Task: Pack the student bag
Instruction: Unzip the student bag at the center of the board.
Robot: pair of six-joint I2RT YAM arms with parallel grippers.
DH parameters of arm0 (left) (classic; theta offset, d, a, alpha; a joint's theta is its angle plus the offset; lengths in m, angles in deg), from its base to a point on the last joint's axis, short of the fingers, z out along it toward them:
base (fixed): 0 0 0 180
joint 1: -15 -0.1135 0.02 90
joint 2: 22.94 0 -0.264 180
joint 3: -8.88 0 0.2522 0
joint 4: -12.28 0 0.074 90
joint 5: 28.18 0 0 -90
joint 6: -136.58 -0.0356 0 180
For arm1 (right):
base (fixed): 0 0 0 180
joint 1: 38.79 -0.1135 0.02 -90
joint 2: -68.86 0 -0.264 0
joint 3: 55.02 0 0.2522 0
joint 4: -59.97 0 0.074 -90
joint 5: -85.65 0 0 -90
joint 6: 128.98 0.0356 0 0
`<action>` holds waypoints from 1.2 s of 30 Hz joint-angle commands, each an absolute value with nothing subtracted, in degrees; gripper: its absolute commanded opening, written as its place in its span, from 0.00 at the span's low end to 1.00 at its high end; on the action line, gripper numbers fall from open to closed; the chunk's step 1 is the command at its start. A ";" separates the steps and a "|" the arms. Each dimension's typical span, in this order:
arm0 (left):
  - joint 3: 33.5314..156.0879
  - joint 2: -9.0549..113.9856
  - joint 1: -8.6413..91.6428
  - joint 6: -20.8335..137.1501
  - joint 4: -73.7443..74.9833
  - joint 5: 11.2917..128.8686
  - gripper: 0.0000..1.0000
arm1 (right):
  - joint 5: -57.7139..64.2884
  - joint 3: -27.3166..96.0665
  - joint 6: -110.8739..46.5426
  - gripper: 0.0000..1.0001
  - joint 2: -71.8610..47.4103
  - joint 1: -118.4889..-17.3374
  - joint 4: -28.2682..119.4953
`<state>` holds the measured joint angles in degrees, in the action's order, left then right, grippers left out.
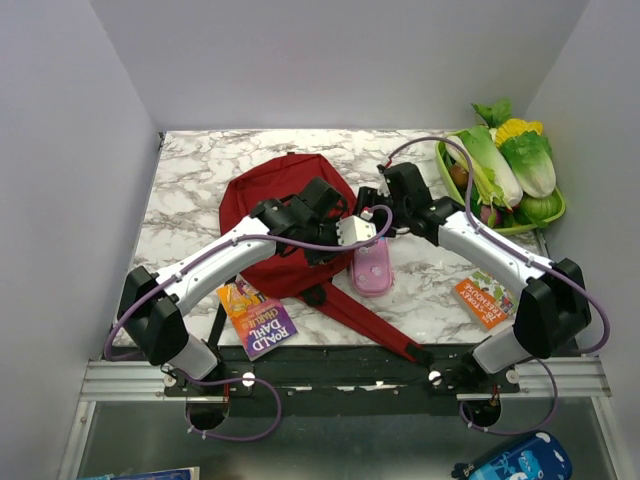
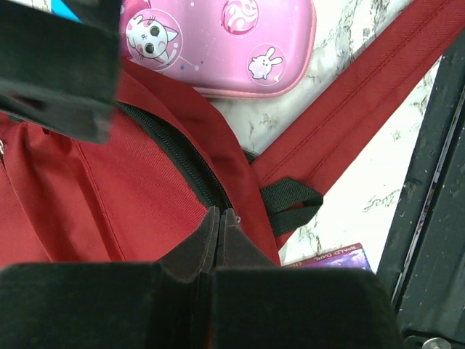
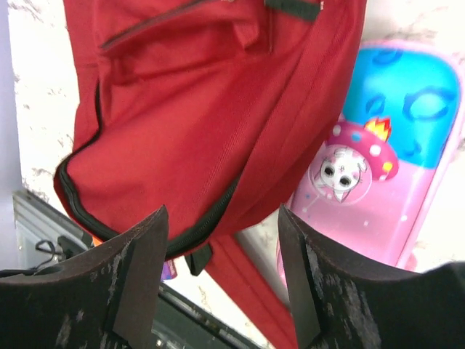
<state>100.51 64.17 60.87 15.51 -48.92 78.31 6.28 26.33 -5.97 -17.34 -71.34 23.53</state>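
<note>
The student bag (image 1: 262,190), a dark red backpack, lies flat on the marble table. In the left wrist view its black zipper (image 2: 174,156) runs down to my left gripper (image 2: 220,214), whose fingertips are pressed together right at the zipper edge, near a black webbing loop (image 2: 290,203). My right gripper (image 3: 222,211) hangs open above the bag's zippered lower edge (image 3: 145,240), with nothing between its fingers. A pink cartoon pencil case (image 1: 372,268) lies against the bag's right side.
A purple Roald Dahl book (image 1: 258,318) lies at the front left, and an orange book (image 1: 485,300) at the front right. A green basket (image 1: 548,213) of toy vegetables stands at the back right. A red shoulder strap (image 1: 365,320) trails toward the table's near edge.
</note>
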 commanded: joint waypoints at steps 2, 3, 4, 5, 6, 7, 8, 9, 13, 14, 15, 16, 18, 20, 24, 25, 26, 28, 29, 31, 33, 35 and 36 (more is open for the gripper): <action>100.43 62.58 60.97 13.89 -48.16 79.13 0.00 | 8.93 28.43 -0.66 0.71 -20.52 -74.90 15.20; 99.73 62.32 60.88 13.71 -47.98 79.31 0.00 | 8.57 29.05 -0.31 0.71 -21.31 -75.26 14.84; 99.55 61.88 60.88 13.88 -47.89 79.48 0.00 | 8.65 28.88 0.30 0.71 -21.41 -75.43 15.27; 99.46 61.79 60.97 13.97 -47.72 79.48 0.00 | 8.65 28.70 2.05 0.71 -21.41 -75.70 15.88; 99.37 61.70 61.06 13.97 -47.71 79.57 0.00 | 8.83 28.35 2.76 0.71 -21.32 -75.79 17.54; 99.28 61.44 60.97 14.06 -47.71 79.49 0.00 | 8.57 28.35 3.55 0.71 -21.41 -76.05 18.17; 99.28 61.43 61.06 13.97 -47.80 79.48 0.00 | 8.22 28.44 4.95 0.71 -21.50 -76.57 18.52; 99.19 61.26 61.06 13.80 -47.89 79.57 0.00 | 8.21 28.61 5.40 0.71 -21.67 -76.84 19.22; 99.02 61.00 61.23 13.62 -48.15 79.84 0.00 | 8.13 28.79 7.07 0.70 -24.04 -78.16 19.40; 99.10 61.08 61.23 13.79 -47.89 79.92 0.00 | 8.13 28.79 7.68 0.70 -24.48 -78.68 18.97; 99.19 61.00 61.23 14.14 -47.89 80.01 0.00 | 8.39 28.62 7.86 0.69 -25.01 -78.95 18.35; 99.19 60.91 61.23 14.23 -47.98 80.10 0.00 | 8.74 28.44 8.04 0.66 -25.53 -78.95 18.26; 99.63 60.91 61.41 14.76 -48.15 80.54 0.00 | 8.31 27.47 8.92 0.62 -26.33 -79.13 18.87; 100.51 60.99 61.67 14.68 -49.72 80.71 0.00 | 5.59 26.07 9.10 0.40 -25.90 -79.04 20.27; 102.19 59.94 61.85 13.45 -53.51 80.89 0.00 | 1.89 27.29 7.69 0.07 -26.24 -78.34 20.02; 101.57 58.81 61.93 12.40 -54.30 80.54 0.00 | 1.02 27.64 7.34 0.06 -26.50 -78.08 19.58; 100.52 58.10 61.85 11.78 -55.26 79.93 0.00 | 0.66 27.82 6.82 0.06 -26.59 -77.38 19.23; 97.01 55.21 61.24 11.25 -55.71 78.70 0.00 | -0.39 28.00 6.37 0.06 -27.12 -76.67 18.96; 95.78 54.24 60.88 10.72 -56.32 78.52 0.00 | -0.66 27.91 6.02 0.06 -27.30 -75.88 19.05; 92.26 51.17 59.04 10.55 -56.59 77.38 0.00 | -1.88 28.17 5.58 0.06 -28.26 -75.26 19.14; 89.89 49.40 57.46 10.46 -57.90 76.68 0.00 | -1.98 28.35 4.97 0.06 -29.05 -74.30 19.05; 88.65 47.12 53.86 9.84 -59.66 75.97 0.00 | -3.12 28.26 4.53 0.06 -29.76 -73.77 19.05; 87.17 46.24 52.20 8.97 -59.93 75.80 0.00 | -3.56 28.26 4.44 0.07 -29.93 -73.68 19.05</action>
